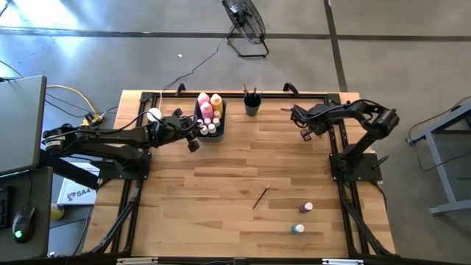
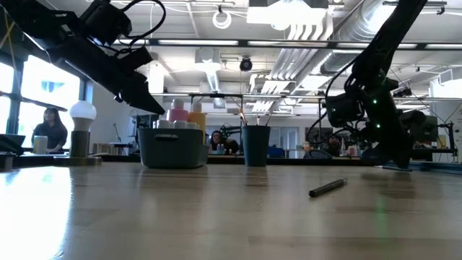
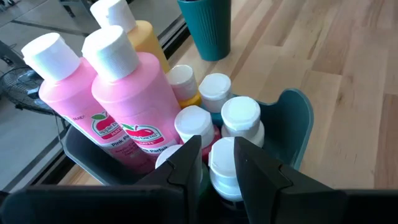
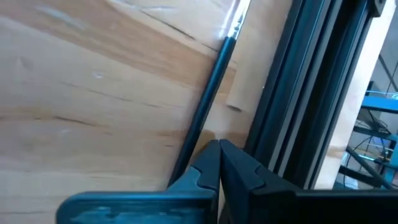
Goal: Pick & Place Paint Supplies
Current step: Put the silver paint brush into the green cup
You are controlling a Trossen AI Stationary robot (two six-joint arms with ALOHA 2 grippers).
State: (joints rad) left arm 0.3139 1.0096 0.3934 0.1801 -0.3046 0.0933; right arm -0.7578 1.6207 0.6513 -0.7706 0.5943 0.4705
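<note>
A dark teal bin (image 1: 219, 120) at the table's far middle holds tall pink bottles (image 3: 134, 106), a yellow bottle (image 3: 146, 37) and several small white-capped bottles (image 3: 239, 118). My left gripper (image 3: 219, 155) is open, just above the bin's near end (image 2: 148, 101); its fingers stand over a small bottle's white cap (image 3: 224, 163). A dark cup (image 1: 252, 104) with brushes stands right of the bin. A paintbrush (image 1: 262, 195) and two small bottles (image 1: 307, 208) (image 1: 297, 229) lie on the near right table. My right gripper (image 4: 219, 149) is shut, low at the far right (image 1: 304, 135), beside a thin dark brush (image 4: 211, 81). My right gripper's shut fingers point down at the table next to the thin dark brush's handle (image 4: 198, 134), which runs past the outer side of one finger (image 4: 202, 165). I cannot tell whether the finger touches it. The brush lies along the black frame rail.
A white knob on a round tan base (image 1: 154, 115) stands left of the bin, under my left arm. A black frame rail (image 4: 292, 93) runs along the table's right side close to my right gripper. The middle of the table (image 1: 221, 184) is bare wood. A person (image 2: 50, 130) sits far behind.
</note>
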